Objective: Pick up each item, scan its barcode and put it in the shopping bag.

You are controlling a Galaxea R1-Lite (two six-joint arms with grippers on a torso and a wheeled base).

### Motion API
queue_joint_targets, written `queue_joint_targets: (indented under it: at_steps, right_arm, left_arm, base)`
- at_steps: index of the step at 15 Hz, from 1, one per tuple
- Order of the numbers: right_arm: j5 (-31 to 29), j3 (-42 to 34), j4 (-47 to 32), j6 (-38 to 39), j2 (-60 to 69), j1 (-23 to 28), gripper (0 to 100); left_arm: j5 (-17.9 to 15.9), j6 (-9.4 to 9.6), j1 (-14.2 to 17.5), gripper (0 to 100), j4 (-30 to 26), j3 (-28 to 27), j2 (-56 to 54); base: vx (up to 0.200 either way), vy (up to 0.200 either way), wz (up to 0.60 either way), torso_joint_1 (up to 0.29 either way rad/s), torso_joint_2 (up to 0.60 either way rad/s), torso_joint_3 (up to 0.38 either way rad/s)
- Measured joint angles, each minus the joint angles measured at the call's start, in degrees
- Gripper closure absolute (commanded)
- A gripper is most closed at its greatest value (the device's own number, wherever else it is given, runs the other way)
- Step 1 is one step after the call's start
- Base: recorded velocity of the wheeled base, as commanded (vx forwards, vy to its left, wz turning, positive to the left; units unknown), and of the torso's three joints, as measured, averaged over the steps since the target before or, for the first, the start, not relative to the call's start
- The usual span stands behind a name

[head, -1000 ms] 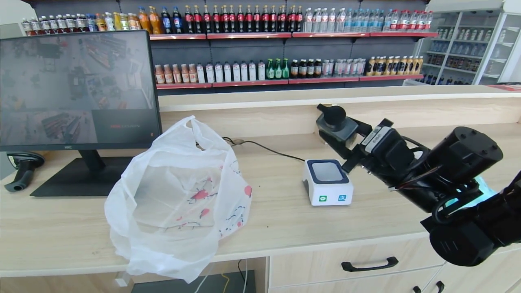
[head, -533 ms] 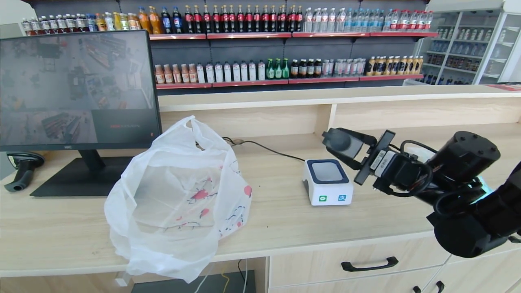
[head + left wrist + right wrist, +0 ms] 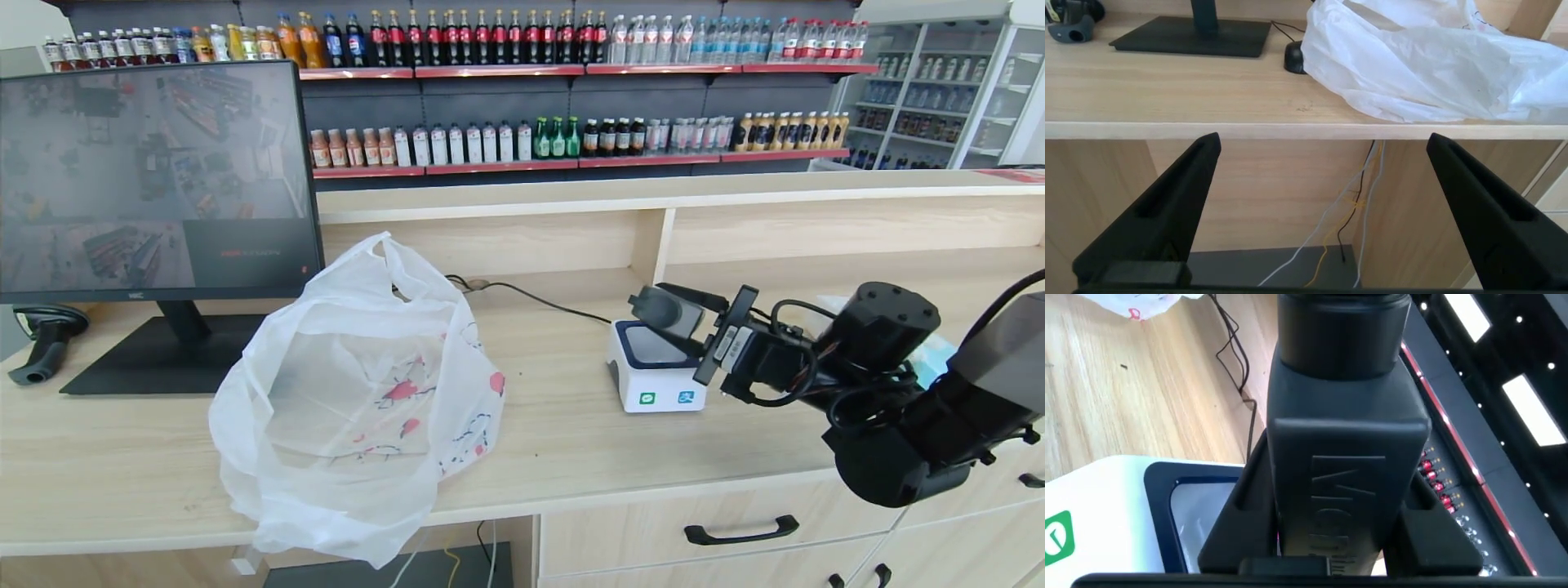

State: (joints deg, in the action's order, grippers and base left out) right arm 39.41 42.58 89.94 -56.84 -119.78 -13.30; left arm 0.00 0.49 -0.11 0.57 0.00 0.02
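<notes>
My right gripper [image 3: 692, 314] is shut on a dark grey flat bottle [image 3: 663, 309] with a round cap. The bottle lies tilted sideways just above the window of the white barcode scanner [image 3: 657, 371], cap end toward the shopping bag. From the right wrist, the bottle [image 3: 1339, 449] stands between my fingers with the scanner [image 3: 1118, 510] close below it. The white plastic shopping bag [image 3: 359, 392] slumps open on the counter left of the scanner. My left gripper [image 3: 1323, 140] is open, low in front of the counter edge, with the bag [image 3: 1429, 57] above it.
A monitor [image 3: 155, 180] on a black stand sits at the left, a handheld scanner [image 3: 45, 339] beside it. A mouse [image 3: 1294, 57] lies by the bag. A raised ledge [image 3: 653, 196] runs behind the counter. A teal item [image 3: 939, 353] lies behind my right arm. Drawers [image 3: 741, 531] below.
My right gripper has come down toward me with the bottle, from well above the scanner to just over its window, and the bottle has turned slightly.
</notes>
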Motion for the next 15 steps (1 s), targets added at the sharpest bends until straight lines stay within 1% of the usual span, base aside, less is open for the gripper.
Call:
queue_joint_targets:
  at_steps: [5,15]
  right_arm:
    - [0.02,1.40,0.11,0.07,-2.44,0.32,100]
    - [-0.06,1.35,0.02,0.07,-3.84,0.05,100]
  left_arm:
    - [0.00,-0.05,0.06,0,0.21,0.00,0.00]
    - [0.00,0.00,0.06,0,0.02,0.00,0.00]
  base:
    - [0.000,0.000,0.00,0.000,0.00,0.000]
    - [0.000,0.000,0.00,0.000,0.00,0.000]
